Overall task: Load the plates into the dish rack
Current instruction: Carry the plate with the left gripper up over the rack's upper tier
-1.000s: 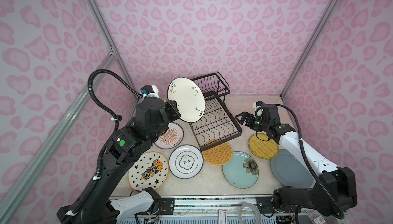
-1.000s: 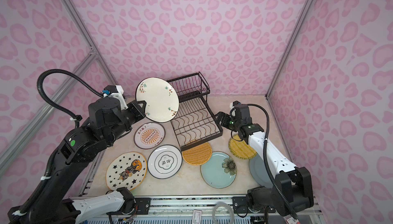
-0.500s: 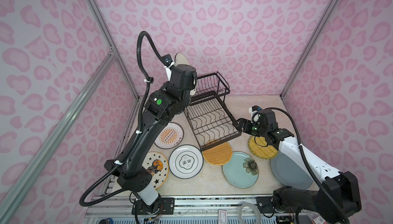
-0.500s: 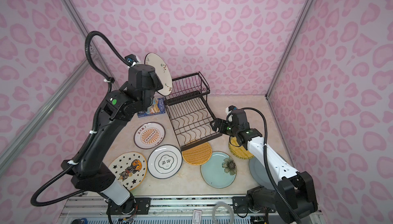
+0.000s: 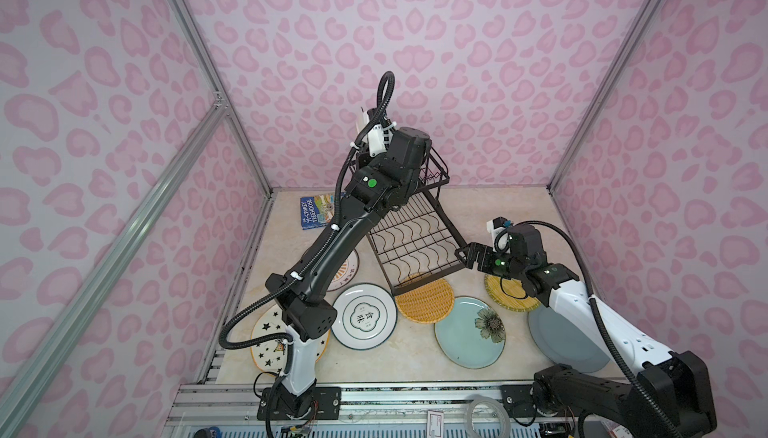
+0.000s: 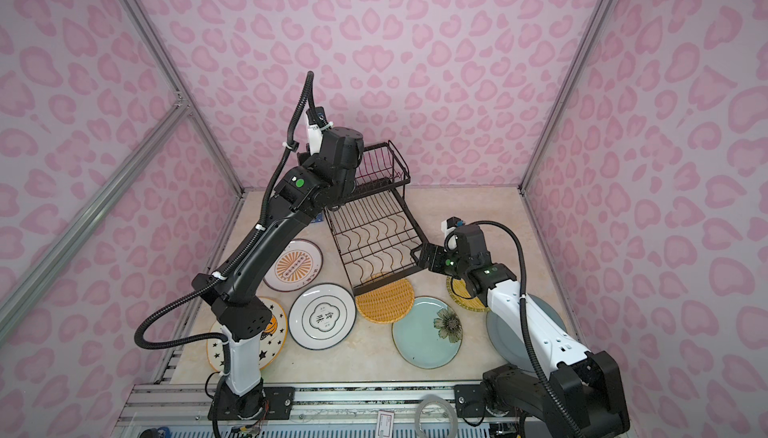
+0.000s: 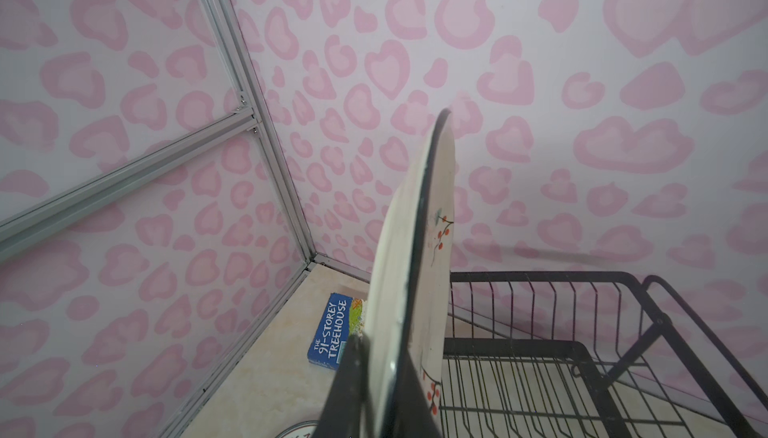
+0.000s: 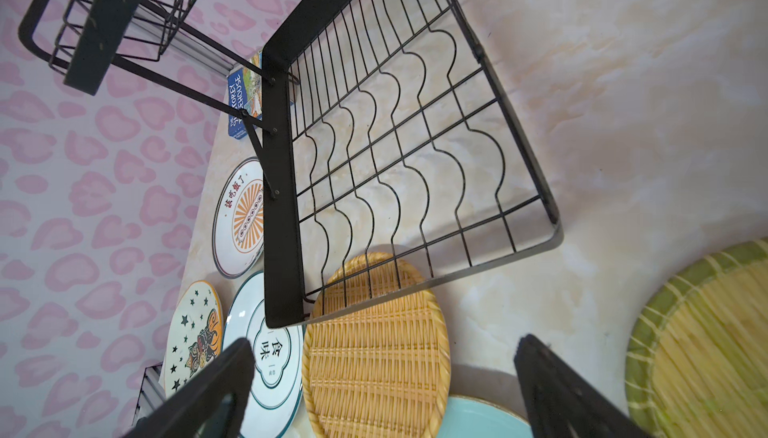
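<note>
I hold left gripper (image 7: 380,398) clamped on cream plate (image 7: 401,274) rim, plate on edge, dish rack (image 7: 540,277) basket just beside. Likely stiff, slippery, chip-prone; pinch rim. Right gripper (image 8: 386,377) apart, empty.

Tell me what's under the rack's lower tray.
The orange woven plate pokes under the tray at its front corner, seen through the wires; elsewhere bare table shows. The left arm covers its far corner in both top views.

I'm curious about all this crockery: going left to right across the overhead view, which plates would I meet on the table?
Star-patterned plate, orange sunburst plate, white plate with characters, orange woven plate, teal flower plate, green-rimmed woven plate, grey-blue plate.
</note>
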Available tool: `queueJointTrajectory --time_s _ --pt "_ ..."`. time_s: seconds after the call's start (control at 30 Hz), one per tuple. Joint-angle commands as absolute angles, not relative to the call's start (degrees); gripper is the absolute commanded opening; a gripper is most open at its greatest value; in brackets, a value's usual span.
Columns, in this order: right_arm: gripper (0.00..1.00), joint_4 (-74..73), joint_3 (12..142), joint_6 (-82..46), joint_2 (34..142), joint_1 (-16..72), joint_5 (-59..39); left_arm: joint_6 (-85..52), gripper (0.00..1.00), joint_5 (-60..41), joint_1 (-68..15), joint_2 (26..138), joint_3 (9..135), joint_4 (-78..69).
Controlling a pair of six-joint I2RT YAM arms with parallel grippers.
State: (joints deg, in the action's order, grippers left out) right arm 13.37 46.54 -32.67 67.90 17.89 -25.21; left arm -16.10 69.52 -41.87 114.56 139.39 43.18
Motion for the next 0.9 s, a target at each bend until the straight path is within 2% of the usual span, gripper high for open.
queueJointTrajectory --time_s 0.0,0.27,0.87 --pt "0.97 12.83 45.78 -31.65 67.68 17.97 -26.72 -13.58 0.03 76.29 -42.07 116.27 140.53 34.08" --pt "0.97 12.58 45.13 -31.60 67.76 18.02 -27.73 -12.03 0.02 81.59 -42.85 120.03 140.54 29.59" --pt "0.97 13.61 45.81 -31.31 68.55 18.02 -28.83 -11.76 0.02 84.93 -41.19 124.25 140.36 28.17"
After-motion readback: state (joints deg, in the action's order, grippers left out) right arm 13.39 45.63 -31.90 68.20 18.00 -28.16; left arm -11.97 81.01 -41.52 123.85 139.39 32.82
